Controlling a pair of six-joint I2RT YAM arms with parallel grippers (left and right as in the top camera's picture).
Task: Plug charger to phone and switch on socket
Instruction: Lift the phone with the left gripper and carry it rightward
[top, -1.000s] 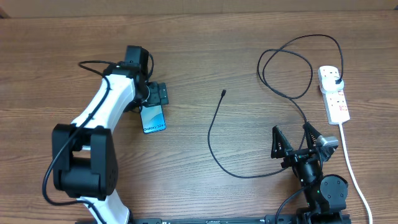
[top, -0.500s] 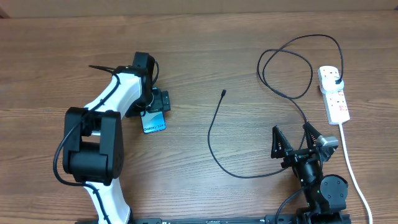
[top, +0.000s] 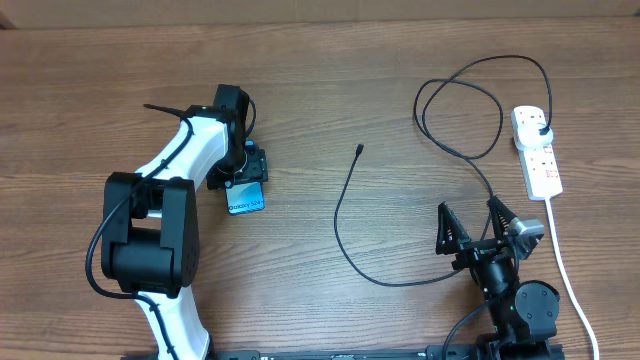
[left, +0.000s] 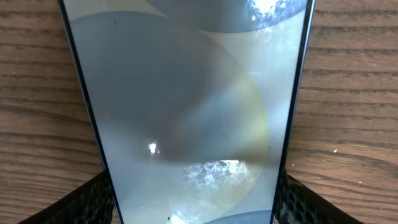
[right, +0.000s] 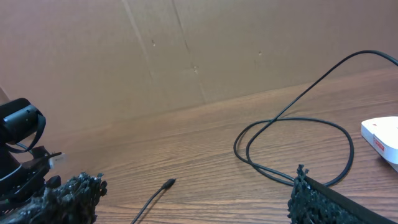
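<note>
Your left claw (top: 248, 166) sits straddling the phone (top: 246, 196), its dark fingers (left: 93, 202) close against both long sides; you cannot tell whether they press on it. The phone lies flat in the left half of the worktop (top: 330, 60), slim and dark-framed, its screen light blue with small dark text at the near end. Bare wood lies between it and the charger (top: 340, 225), whose connector tip (top: 359, 150) rests near the worktop's middle. The thin black cable curves toward the near edge, then loops at the far right to its plug in the socket (top: 543, 165) by the right edge. Your right claw (top: 467, 206) stands wide and empty near the near edge.
</note>
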